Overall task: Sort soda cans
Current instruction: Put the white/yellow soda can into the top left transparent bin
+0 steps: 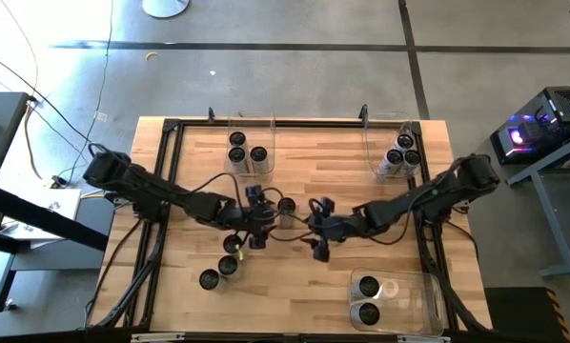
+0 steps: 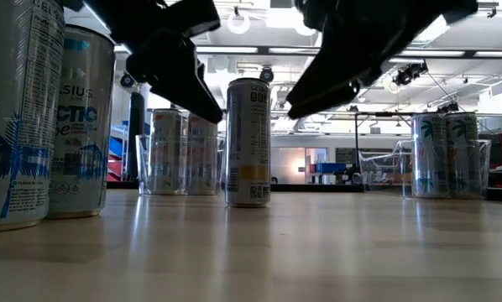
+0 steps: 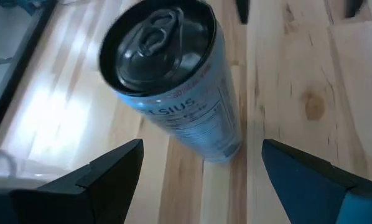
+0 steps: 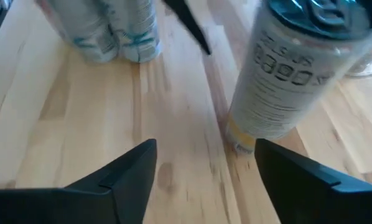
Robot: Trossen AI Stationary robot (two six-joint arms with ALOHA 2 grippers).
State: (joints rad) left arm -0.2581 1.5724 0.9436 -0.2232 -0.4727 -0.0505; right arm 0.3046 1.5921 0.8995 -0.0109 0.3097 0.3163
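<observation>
One soda can (image 1: 286, 205) stands upright alone at mid-table, with a dark top and a pale printed side (image 2: 248, 143). My left gripper (image 1: 256, 221) hangs just to its left, slanting down toward it. Its open fingers are short of the can (image 3: 167, 81), which sits ahead of the gap. My right gripper (image 1: 315, 229) comes slanting down from the can's right, open, with the can (image 4: 285, 68) off to the far side of its gap. Three more loose cans (image 1: 228, 267) stand upright near the table's near-left part.
A clear bin (image 1: 266, 124) at the far left holds three cans. Another bin (image 1: 369, 133) at the far right holds several, and a third (image 1: 428, 286) at the near right holds two. Dark cables lie between the grippers. A black frame borders the table.
</observation>
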